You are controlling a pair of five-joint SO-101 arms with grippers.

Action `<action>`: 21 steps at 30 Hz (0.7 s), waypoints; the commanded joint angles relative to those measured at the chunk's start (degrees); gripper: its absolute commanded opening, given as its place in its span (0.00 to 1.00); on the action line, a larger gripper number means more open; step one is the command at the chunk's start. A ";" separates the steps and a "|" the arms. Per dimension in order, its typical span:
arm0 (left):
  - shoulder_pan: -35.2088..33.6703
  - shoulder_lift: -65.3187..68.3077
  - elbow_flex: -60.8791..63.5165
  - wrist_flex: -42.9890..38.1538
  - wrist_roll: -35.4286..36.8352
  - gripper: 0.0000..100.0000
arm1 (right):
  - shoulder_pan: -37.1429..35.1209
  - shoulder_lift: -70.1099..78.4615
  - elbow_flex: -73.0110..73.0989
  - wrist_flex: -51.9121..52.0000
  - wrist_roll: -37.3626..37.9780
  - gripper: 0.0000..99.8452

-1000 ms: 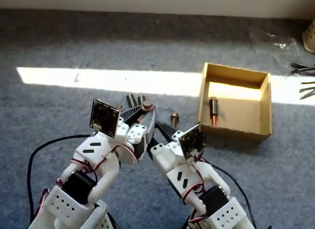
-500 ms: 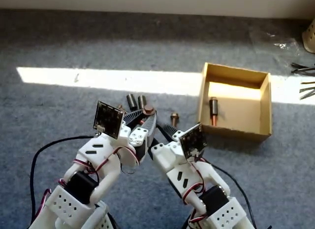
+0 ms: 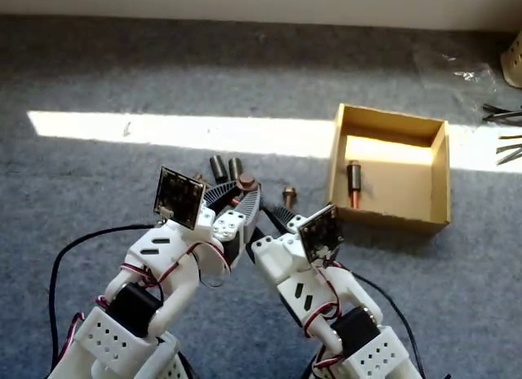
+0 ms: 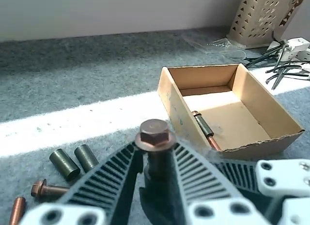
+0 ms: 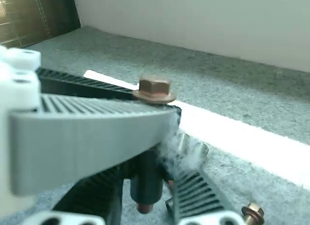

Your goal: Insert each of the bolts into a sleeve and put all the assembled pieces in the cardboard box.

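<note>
Grippers nose to nose at centre!
Left gripper letting go of a bolt; right gripper just at its 5 o'clock.

Grey carpet carries the cardboard box; near it lie two dark sleeves — and loose bolts.

Sleeved bolt upright, one piece in box

cardboard box right of both arms, assembled piece lying in its left part. two sleeves side by side behind the left gripper. loose bolt on the carpet between gripper and box. held bolt upright in the right gripper.
</note>
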 commanded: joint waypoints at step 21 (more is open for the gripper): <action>-7.96 -6.73 0.04 -2.11 -1.05 0.24 | 9.54 -0.75 -1.27 -0.04 0.62 0.00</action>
